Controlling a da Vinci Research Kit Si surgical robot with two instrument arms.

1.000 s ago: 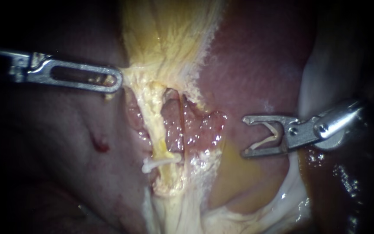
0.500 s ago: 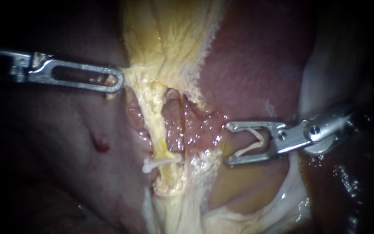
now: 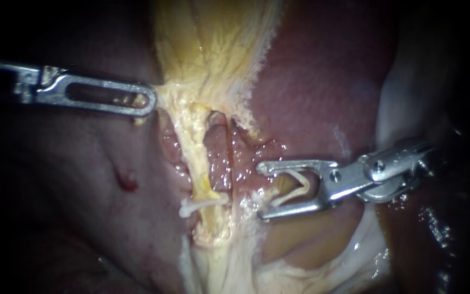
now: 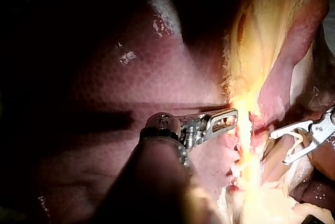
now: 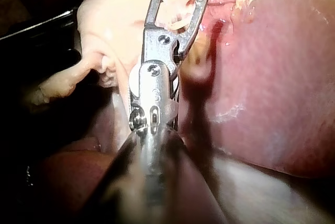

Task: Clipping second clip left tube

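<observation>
Two instruments are in view. Entering from the left, the left instrument has its slotted jaws closed together on the edge of the yellowish tissue, which is drawn out to a point at their tip. Below that point the left tube runs downward as a pale yellow strand, and a white seated clip lies across its lower part. A thinner reddish tube lies just beside it on the far side from the left instrument. The right instrument enters from the right. Its jaws stand wide apart and carry a white V-shaped loaded clip, one leg along each jaw. The jaw tips are near the reddish tube, level with the seated clip, and enclose neither tube. Reddish liver lies behind the right instrument.
</observation>
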